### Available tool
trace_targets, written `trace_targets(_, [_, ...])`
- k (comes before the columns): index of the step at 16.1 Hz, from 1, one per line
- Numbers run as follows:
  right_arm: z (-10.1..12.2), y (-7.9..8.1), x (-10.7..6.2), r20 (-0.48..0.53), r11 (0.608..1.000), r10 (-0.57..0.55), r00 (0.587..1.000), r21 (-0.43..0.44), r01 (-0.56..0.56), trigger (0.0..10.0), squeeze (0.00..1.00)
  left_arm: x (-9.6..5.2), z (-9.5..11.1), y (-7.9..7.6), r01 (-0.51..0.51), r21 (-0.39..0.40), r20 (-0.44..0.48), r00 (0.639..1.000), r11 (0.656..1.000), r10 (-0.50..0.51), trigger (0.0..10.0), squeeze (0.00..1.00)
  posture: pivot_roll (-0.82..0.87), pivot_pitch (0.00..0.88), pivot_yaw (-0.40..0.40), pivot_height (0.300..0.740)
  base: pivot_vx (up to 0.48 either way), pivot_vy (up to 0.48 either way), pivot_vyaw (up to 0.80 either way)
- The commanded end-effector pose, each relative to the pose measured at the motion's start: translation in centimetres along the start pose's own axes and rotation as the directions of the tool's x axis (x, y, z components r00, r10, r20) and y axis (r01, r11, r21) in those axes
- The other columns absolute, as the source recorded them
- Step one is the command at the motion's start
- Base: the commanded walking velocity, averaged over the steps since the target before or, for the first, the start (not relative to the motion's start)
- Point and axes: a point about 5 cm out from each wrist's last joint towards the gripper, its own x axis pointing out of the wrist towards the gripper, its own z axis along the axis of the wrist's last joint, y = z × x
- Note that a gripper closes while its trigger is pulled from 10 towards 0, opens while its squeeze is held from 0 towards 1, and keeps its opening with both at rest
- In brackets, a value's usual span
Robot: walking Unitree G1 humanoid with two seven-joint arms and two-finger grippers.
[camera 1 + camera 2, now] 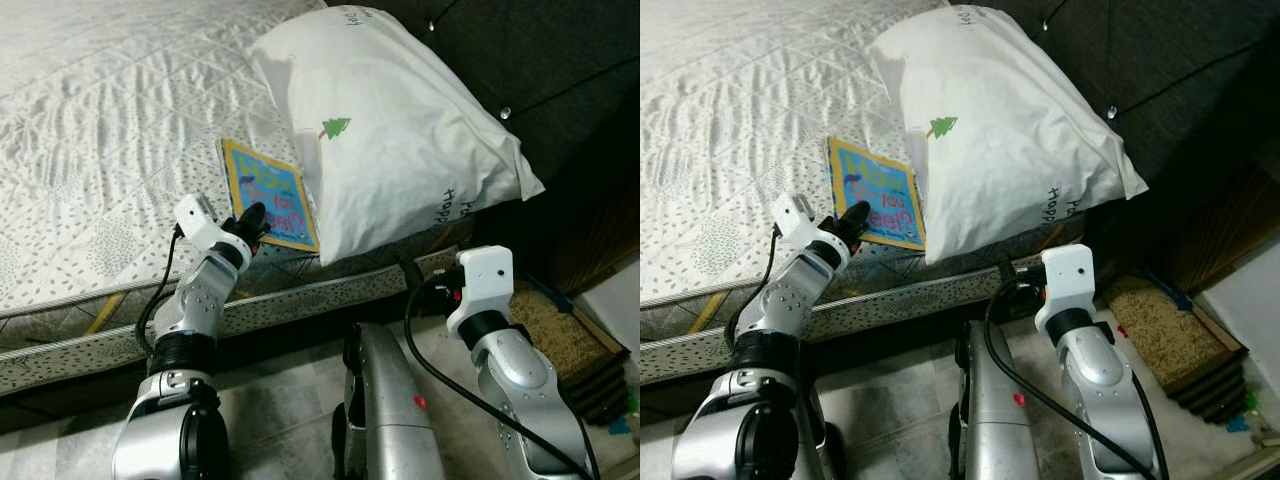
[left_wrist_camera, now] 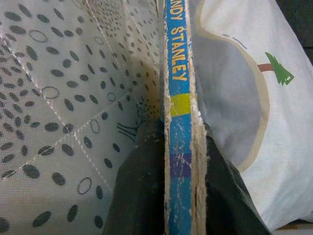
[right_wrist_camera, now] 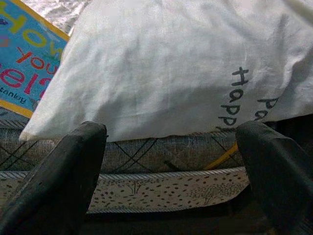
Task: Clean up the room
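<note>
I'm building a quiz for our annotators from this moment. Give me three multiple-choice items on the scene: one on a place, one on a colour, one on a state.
1. Where does the book lie?
A. On the floor
B. On the bed, beside the pillow
C. On top of the pillow

2. What colour is the tree printed on the pillow?
A. Green
B. Red
C. Blue

3. What is the left hand doing?
A. Hanging idle
B. Pressing the pillow
C. Gripping the book's edge

Answers: 1 B, the book lies beside the pillow on the quilted bed. 2 A, the tree is green. 3 C, the left wrist view shows both fingers clamped on the book's spine.
</note>
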Motion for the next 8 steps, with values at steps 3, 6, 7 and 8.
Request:
trace_targets(3, [0.2,-0.3,-0.2,-0.012,1.0,-0.02,1.0,0.009,0.02,10.0,0.0,0.5,-1.5,0.7,-0.039,-0.051,-0.119,0.992,0.998,0.033,10.0,0.0,-0.22,0.156,-0.113,0.484,0.0,0.0,0.0])
trace_targets(6, [0.4,-0.1,0.1,-0.003,1.0,-0.011,1.0,0.009,0.011,10.0,0.0,0.6,-0.9,1.3,-0.061,-0.037,-0.136,0.989,0.997,0.055,10.0,0.0,-0.23,0.153,-0.097,0.484,0.0,0.0,0.0])
trace_targets(7, [0.6,0.1,0.3,0.013,1.0,-0.004,1.0,0.001,0.004,10.0,0.0,0.6,-0.7,1.8,-0.074,-0.003,-0.15,0.986,0.997,0.073,10.0,0.0,-0.23,0.151,-0.098,0.484,0.0,0.0,0.0])
trace_targets(8, [0.7,0.1,0.4,0.016,1.0,-0.002,1.0,-0.001,0.002,10.0,0.0,0.5,-0.4,2.1,-0.083,0.01,-0.152,0.985,0.997,0.083,10.0,0.0,-0.23,0.149,-0.098,0.484,0.0,0.0,0.0])
